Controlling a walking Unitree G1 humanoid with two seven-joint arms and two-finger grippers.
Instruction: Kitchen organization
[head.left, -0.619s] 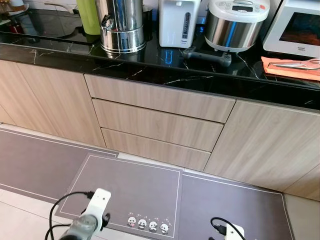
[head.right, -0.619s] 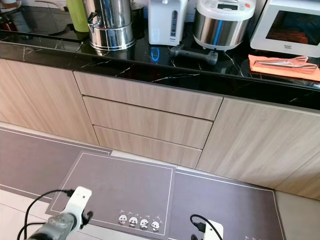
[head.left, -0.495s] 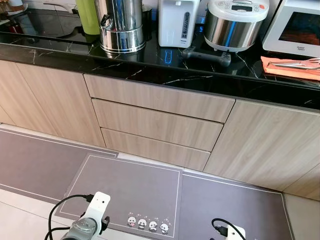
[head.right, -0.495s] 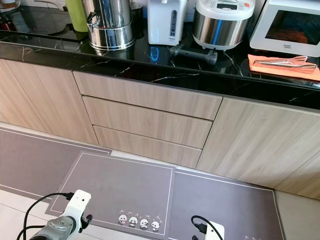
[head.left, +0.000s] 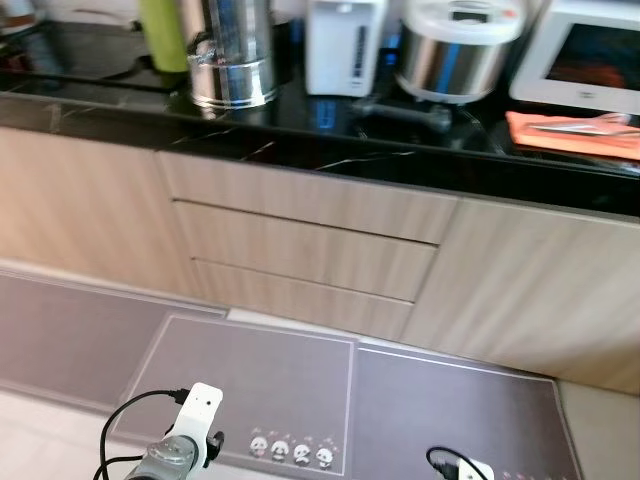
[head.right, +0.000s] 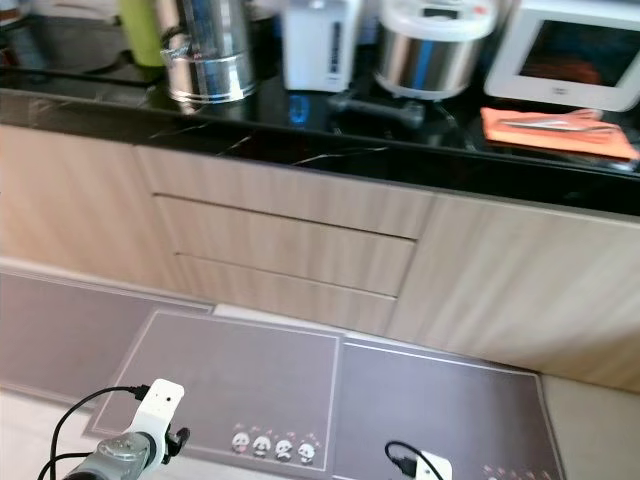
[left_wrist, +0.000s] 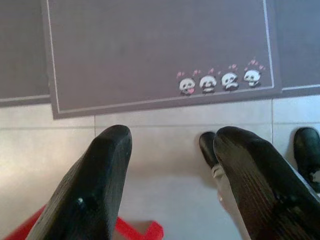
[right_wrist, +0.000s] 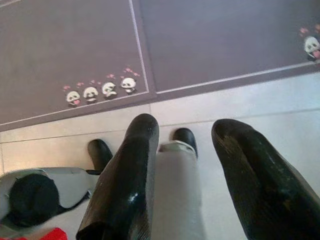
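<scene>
A home kitchen: a black marble-veined tabletop (head.left: 330, 150) carries a steel hot-water urn (head.left: 228, 55), a white electric kettle-pot (head.left: 344, 45), a silver rice cooker (head.left: 458, 48) and a white microwave oven (head.left: 590, 55) above pale wood-grain drawers (head.left: 310, 245), with grey panda-print floor mats (head.left: 260, 385) below.

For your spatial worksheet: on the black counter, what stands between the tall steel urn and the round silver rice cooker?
A white electric water boiler stands between the tall steel urn and the round silver rice cooker in the left eye view.
</scene>
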